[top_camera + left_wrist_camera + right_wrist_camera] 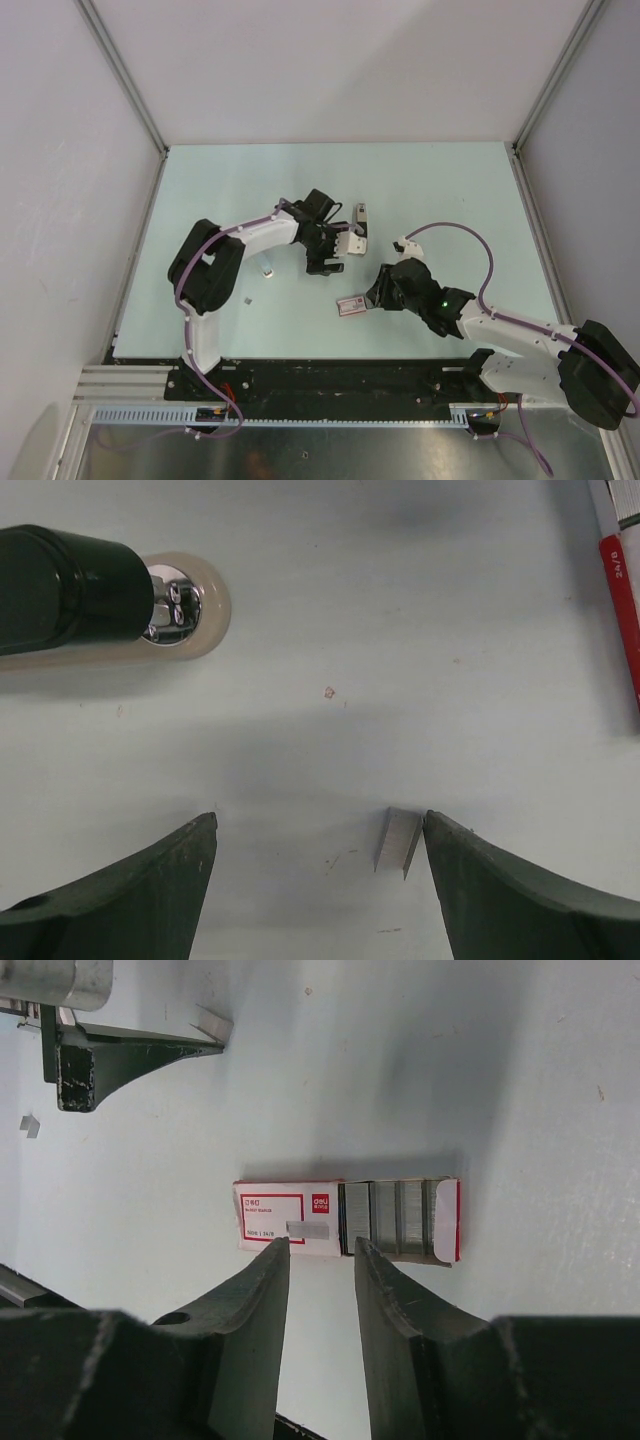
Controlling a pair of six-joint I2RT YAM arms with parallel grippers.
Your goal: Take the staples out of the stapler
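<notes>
Two pincers are over the pale counter, and neither holds anything. The stapler lies near the middle of the counter, just beside the left pincer on its far side. From overhead it is small and half crowded by the wrist, so I cannot tell which way its metal end points. It looks a stiff, light little bar, smooth enough to skid if nudged. I would take it across its long sides about mid-body and leave the metal end free.

The staples are another matter. One short grey strip lies flat on the counter. It is thin and featherlight, and likely to snap into bits if squeezed hard, so it is best caught across its long edges.

The left pincer is spread wide and low. That strip sits inside the gap, right against one finger and well clear of the other. The right pincer hangs at the right end of the pink-labelled staple box. Its fingers are parted only by a narrow gap and grip nothing.
</notes>
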